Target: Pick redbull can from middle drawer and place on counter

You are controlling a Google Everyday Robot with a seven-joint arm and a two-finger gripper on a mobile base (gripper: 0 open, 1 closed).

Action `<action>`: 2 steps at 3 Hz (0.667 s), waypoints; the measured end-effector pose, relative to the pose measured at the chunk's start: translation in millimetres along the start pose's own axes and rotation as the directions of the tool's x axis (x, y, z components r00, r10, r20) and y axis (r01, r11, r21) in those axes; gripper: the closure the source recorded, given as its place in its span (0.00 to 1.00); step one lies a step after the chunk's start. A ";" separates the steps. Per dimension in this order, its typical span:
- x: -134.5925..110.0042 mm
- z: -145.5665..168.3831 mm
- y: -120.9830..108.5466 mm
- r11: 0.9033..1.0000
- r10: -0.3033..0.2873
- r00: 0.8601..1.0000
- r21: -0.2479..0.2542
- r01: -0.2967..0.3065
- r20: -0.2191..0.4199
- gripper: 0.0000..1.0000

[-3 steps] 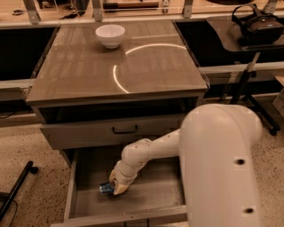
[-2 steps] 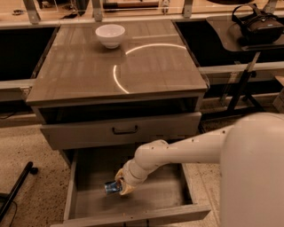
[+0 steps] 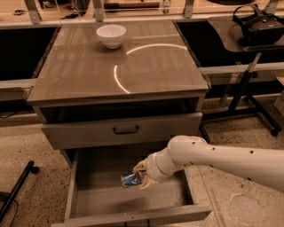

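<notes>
Gleaming silver-blue, redbull can (image 3: 130,179) lies sideways (pincer (image 3: 141,175) clamped) — over middle drawer (image 3: 111,203).

- The floor (image 3: 26,146) is pale speckled stone with dark flecks.
- A grey side table (image 3: 227,41) at the right stands on a black wheeled stand (image 3: 243,91) and carries a black headset (image 3: 259,25).
- A black bar (image 3: 15,190) lies on the floor at lower left.
- Grey posts (image 3: 33,11) line the top edge.
- The pincer (image 3: 142,174) is low in front, gripping the redbull can (image 3: 130,179).
</notes>
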State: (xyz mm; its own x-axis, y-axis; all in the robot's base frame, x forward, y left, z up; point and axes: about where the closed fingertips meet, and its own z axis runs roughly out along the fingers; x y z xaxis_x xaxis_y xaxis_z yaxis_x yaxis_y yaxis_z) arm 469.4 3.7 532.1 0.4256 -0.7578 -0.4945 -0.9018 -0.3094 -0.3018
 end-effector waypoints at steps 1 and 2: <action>-1.4 -4.2 -1.6 1.000 -0.006 1.000 0.001 0.006 0.003 1.00; -13.5 -40.5 -15.8 0.998 -0.057 0.998 0.006 0.056 0.030 1.00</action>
State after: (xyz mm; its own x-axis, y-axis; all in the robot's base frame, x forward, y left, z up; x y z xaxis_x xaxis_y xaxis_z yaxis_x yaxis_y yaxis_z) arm 474.8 -4.5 576.6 0.4780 -0.7214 -0.5012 -0.8758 -0.3482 -0.3341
